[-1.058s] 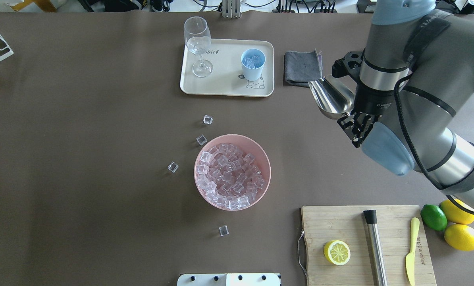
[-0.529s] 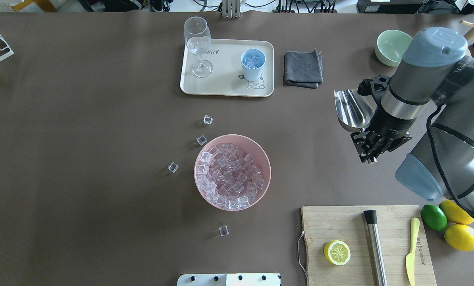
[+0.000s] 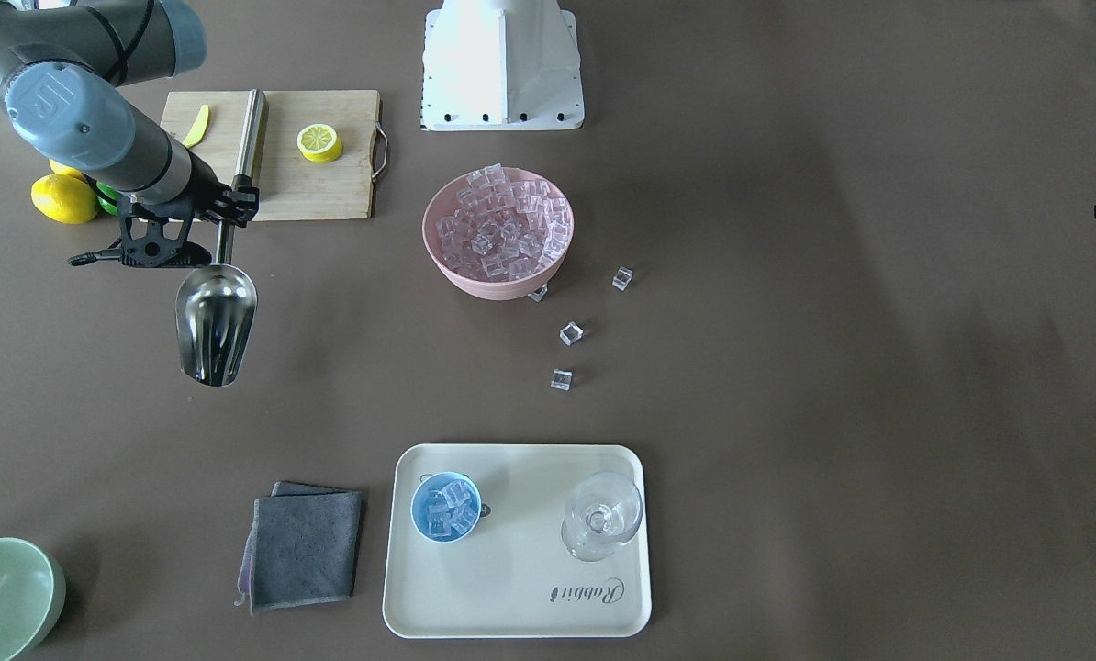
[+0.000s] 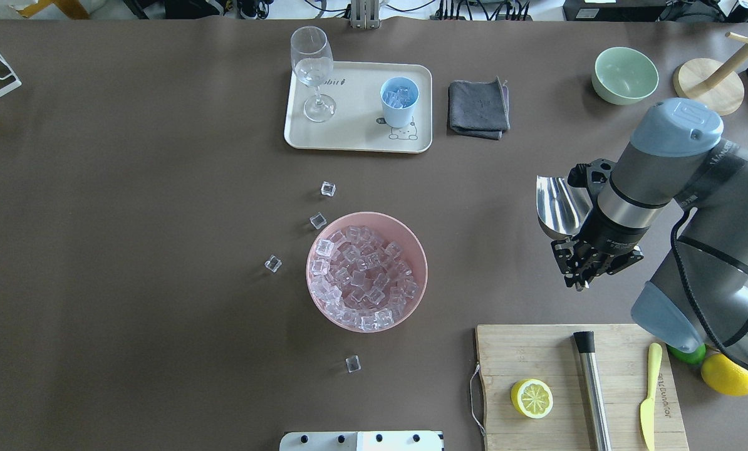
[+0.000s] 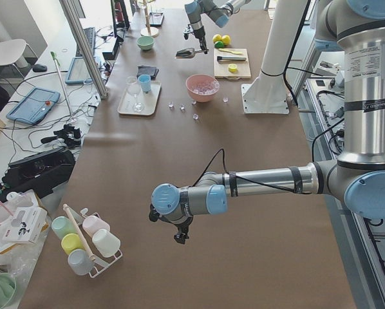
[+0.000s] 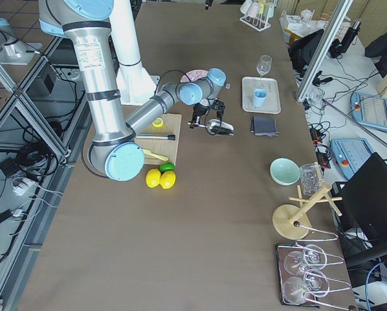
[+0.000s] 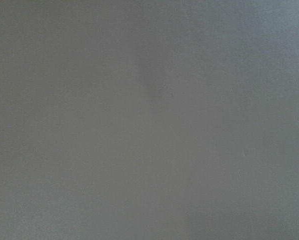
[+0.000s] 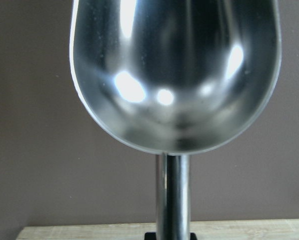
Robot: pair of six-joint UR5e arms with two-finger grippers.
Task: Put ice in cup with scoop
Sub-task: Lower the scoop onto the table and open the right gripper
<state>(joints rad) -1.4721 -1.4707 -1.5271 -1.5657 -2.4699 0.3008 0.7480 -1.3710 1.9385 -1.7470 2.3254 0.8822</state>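
Overhead: vs 1 s ago, right pincer [image 4: 576, 263], clamped on scoop [image 4: 559, 203] handle, has pulled back from cloth [image 4: 478, 108] toward board [image 4: 537, 351]. Front view: trough empty; 1 cup [image 3: 416, 514] w/ ice [image 3: 447, 509] on tray [image 3: 530, 560], 1 pink bowl [image 3: 497, 285], 4 loose cubes [image 3: 571, 333] on counter [image 3: 787, 367]. Left-end view: left pincer [image 5: 178, 237], gap can't tell.

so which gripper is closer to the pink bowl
Right. The right gripper, holding the scoop, is off to one side of the bowl; the left gripper is far down the table.
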